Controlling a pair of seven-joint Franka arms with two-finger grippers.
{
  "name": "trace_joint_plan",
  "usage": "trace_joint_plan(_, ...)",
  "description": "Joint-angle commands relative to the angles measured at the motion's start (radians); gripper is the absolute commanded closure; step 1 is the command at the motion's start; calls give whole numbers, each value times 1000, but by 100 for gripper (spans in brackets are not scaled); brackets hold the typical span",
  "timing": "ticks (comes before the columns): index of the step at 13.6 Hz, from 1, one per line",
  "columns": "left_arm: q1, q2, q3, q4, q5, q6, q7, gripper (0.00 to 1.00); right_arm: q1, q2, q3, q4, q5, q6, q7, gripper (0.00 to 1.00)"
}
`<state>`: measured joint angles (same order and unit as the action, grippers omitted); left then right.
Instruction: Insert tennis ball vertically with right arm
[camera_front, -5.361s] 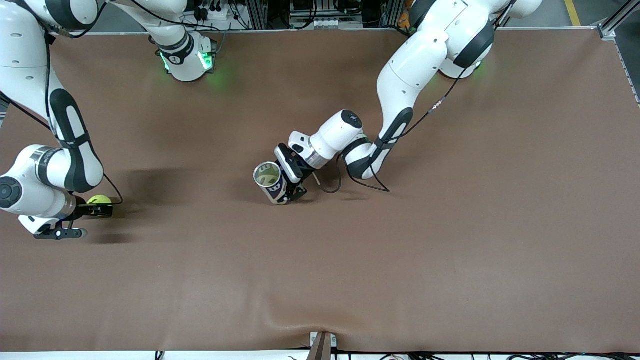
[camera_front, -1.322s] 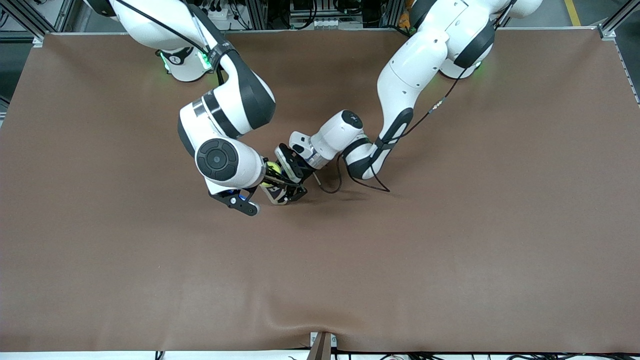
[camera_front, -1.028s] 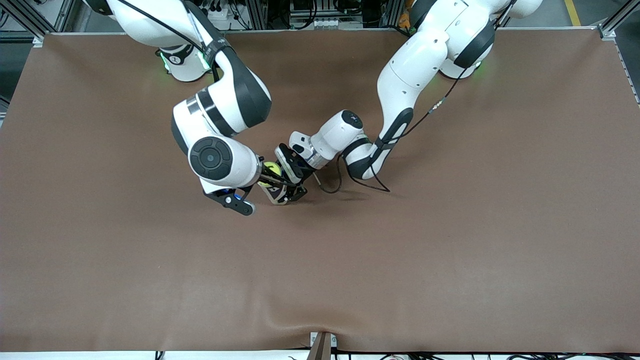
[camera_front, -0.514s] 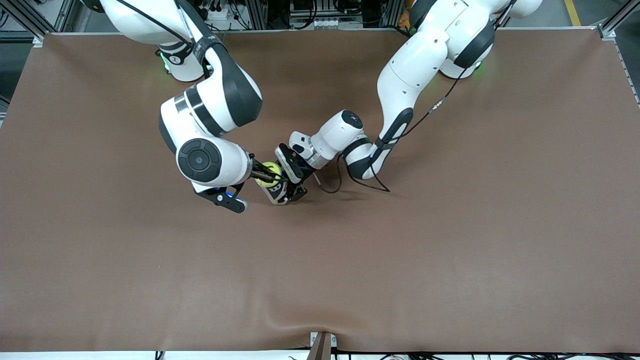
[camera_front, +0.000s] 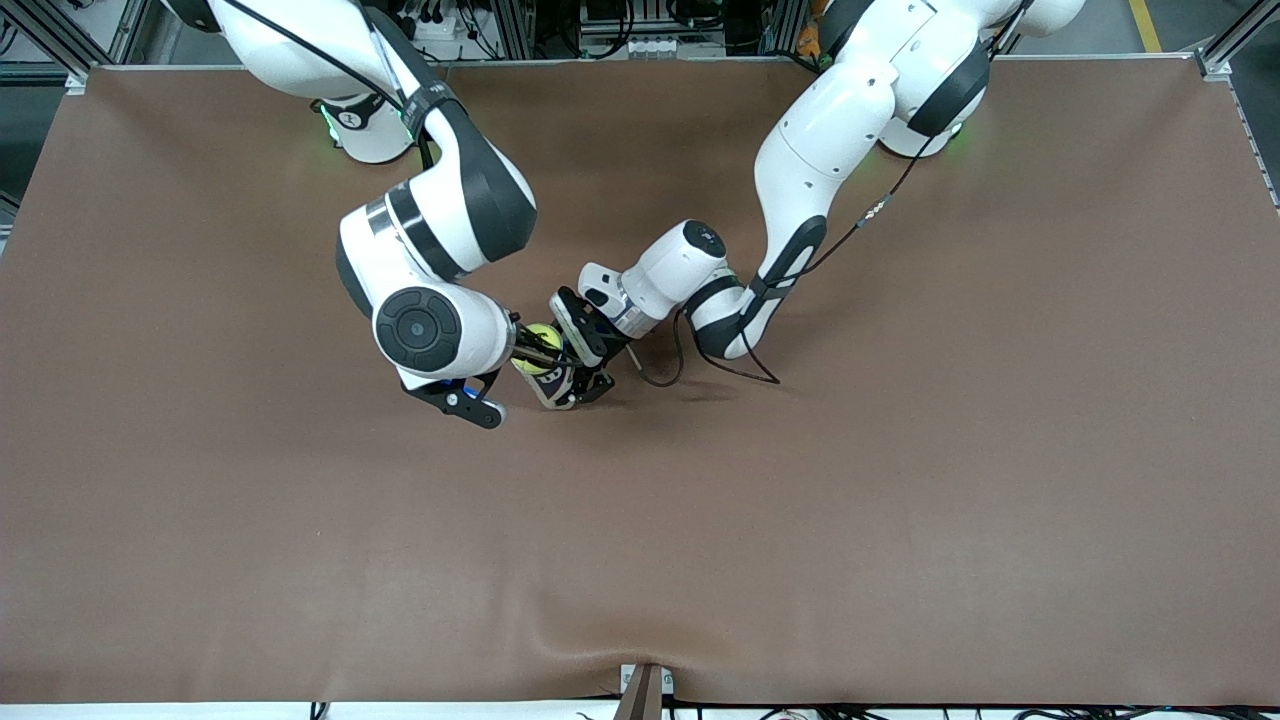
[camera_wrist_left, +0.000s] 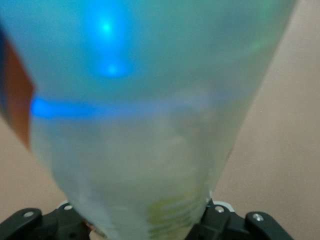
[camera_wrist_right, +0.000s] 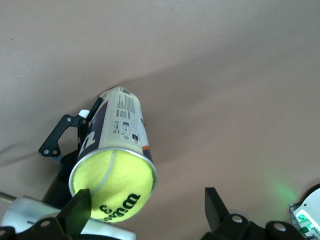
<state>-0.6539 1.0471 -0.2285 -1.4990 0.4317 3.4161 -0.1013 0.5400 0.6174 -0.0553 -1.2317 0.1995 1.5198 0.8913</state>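
The brown counter is wide, and a large bare area of it lies toward the front camera and toward both ends, so there is much open room around the middle group. Going from the right arm's end, the right gripper hangs just over the open mouth of the tall clear plastic tennis-ball can, with its wrist toward the right arm's end of the counter. Its black fingers stand wide apart and grip nothing; one finger shows close against the edge of the ball, the second one is well apart over bare counter. The yellow-green tennis ball sits in the mouth of the can, with its top filling the round metal rim, and the printed letters on the felt are visible in the right wrist view. The can is held tilted low over the counter near its middle. Next, toward the left arm's end, the left gripper is low at the side of the can, and its fingers are closed onto the can body near its base, holding it. In the left wrist view the can wall fills nearly everything.
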Motion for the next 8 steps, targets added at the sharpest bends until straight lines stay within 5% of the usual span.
trace_joint_plan(1,8,-16,5,-21,5,0,5,23,0,7,-1,-18,5,7,-11,0)
trace_joint_plan(8,10,-16,5,-23,5,0,5,23,-37,-93,-12,-6,-12,-95,-86,0)
